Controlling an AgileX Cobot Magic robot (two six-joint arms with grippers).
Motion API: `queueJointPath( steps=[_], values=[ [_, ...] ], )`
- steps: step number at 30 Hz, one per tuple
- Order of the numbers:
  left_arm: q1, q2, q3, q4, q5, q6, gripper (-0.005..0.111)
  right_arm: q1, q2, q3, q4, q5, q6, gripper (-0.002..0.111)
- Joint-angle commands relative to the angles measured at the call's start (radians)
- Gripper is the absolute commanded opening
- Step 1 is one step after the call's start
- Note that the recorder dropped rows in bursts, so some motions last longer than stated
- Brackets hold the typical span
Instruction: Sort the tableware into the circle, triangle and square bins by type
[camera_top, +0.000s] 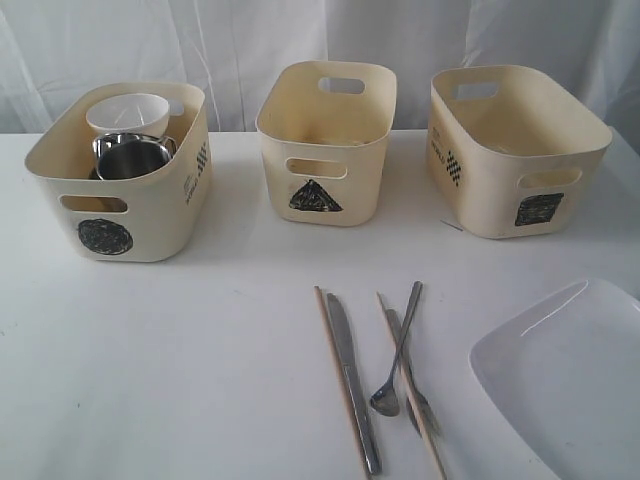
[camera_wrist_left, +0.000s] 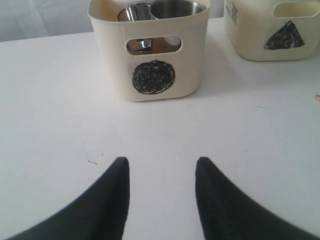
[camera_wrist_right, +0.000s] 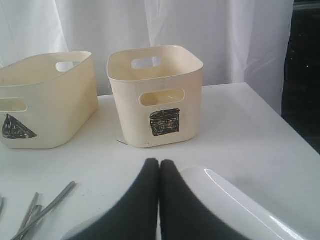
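Cream plastic tubs, three, stand in a row along the far side of the white worktop (camera_top: 180, 350).

- Circle bin (camera_top: 150, 215), left: holds a white bowl (camera_top: 127, 112) at the back and steel mugs (camera_top: 130, 158) in front.
- Triangle bin (camera_top: 350, 175), middle.
- Square bin (camera_top: 490, 190), right.
- Near centre: steel knife (camera_top: 352, 390), spoon (camera_top: 398, 350), fork (camera_top: 394, 320) and two wooden chopsticks (camera_top: 334, 350) lie lengthwise. The spoon crosses the fork. One chopstick lies just left of the knife, the other by the fork.
- Large white square plate (camera_top: 570, 380): near right corner.
- Left claw (camera_wrist_left: 161, 162): spread, holding nothing, above bare worktop before the circle bin.
- Right claw (camera_wrist_right: 159, 162): pressed together, empty, over the plate's edge.
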Motion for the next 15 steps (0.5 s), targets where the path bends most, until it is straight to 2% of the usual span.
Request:
queueJointPath(
  steps=[1, 8, 15],
  values=[
    [0.002, -0.006, 0.042, -0.009, -0.122, -0.002, 0.047, 0.001, -0.005, 0.006, 0.003, -0.008, 0.000, 0.000],
    [0.002, -0.006, 0.042, -0.001, -0.097, -0.018, 0.047, 0.001, -0.005, 0.006, 0.005, -0.008, 0.000, 0.000],
    [0.002, -0.021, 0.042, 0.125, -0.086, -0.201, 0.047, 0.001, -0.005, 0.006, 0.005, -0.008, 0.000, 0.000]
  ],
)
